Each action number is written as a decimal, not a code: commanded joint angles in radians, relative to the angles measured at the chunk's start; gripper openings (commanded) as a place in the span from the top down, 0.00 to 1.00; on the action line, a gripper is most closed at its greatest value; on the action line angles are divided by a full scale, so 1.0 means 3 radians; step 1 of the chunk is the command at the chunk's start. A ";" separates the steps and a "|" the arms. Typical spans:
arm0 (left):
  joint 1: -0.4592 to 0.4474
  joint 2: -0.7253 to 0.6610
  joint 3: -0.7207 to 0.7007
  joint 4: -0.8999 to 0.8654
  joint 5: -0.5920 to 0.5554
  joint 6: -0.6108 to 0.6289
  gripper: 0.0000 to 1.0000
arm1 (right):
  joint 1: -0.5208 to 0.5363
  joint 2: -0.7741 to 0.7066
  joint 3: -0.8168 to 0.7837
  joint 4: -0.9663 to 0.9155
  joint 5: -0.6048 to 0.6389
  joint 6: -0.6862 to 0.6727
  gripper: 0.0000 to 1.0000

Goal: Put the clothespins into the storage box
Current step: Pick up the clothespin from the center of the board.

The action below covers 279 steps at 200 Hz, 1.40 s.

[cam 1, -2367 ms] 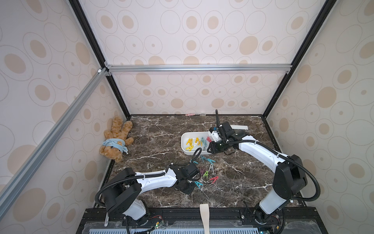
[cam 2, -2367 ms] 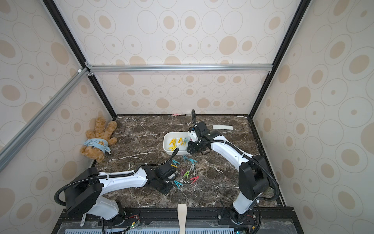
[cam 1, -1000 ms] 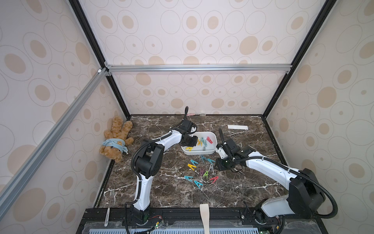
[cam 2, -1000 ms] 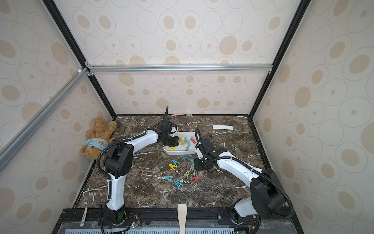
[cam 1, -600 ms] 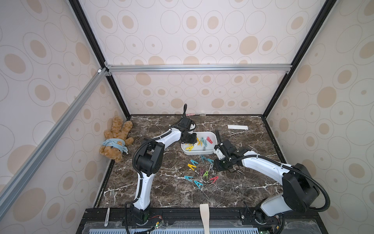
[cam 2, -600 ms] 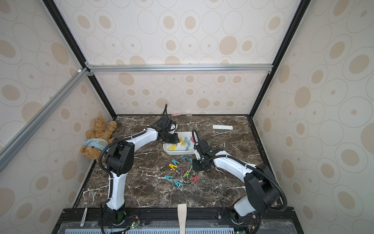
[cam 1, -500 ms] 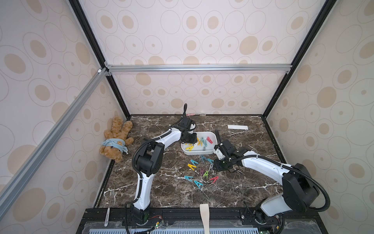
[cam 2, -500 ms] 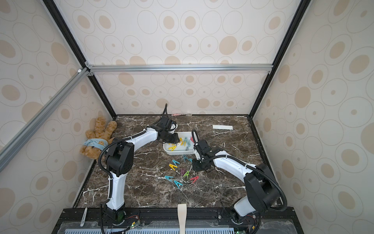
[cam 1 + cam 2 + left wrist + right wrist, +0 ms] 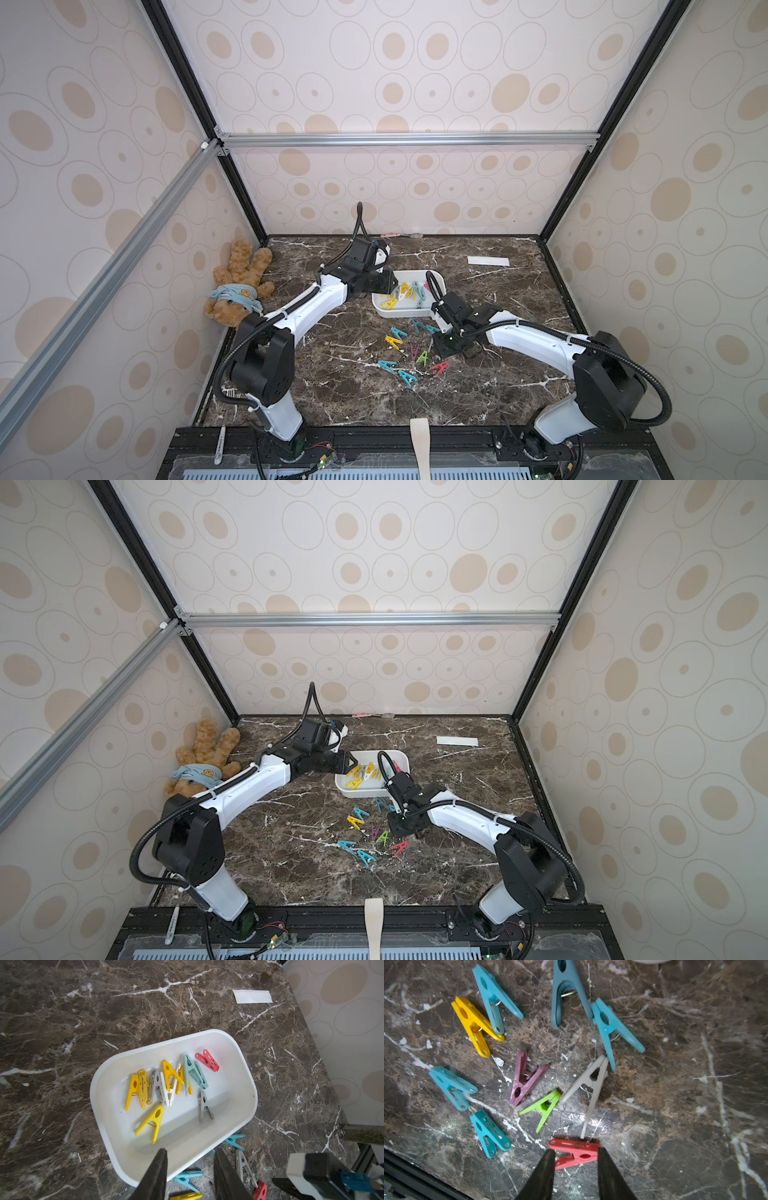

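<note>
Left gripper (image 9: 191, 1152) swung from loose clothespins (image 9: 393, 342) to storage box (image 9: 399, 311), centre of both top views; hovers over it, fingers parted, empty. Right gripper (image 9: 575, 1152) part-open, straddling red clothespin (image 9: 575, 1144), unclamped. Descend squarely, pinch mid-body, avoid grey clothespin (image 9: 592, 1103) tip beside.

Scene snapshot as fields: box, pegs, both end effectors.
box: white rounded plastic storage box, on dark marble table
in box: about eleven coloured plastic clothespins
loose clothespins: ten on the table beside the box
left end effector: open, empty, over the box's edge
right end effector: open, poised over the red plastic clothespin on the table
other: brown teddy bear, white paper strip
</note>
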 commanded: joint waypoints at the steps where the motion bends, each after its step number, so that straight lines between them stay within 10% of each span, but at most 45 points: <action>1: 0.0010 -0.0197 -0.0296 0.0144 -0.0099 -0.0131 0.62 | 0.0043 0.0093 -0.0020 -0.0009 0.0161 0.0131 0.66; 181: 0.0016 -0.0420 -0.0637 0.0115 -0.0273 -0.0198 0.62 | 0.0038 0.0545 -0.0002 0.0177 0.0321 0.0007 1.00; 279: 0.0015 -0.0744 -0.1146 0.0370 -0.0365 -0.0603 0.63 | -0.0064 0.0034 0.0756 -0.0604 0.0114 -0.0244 1.00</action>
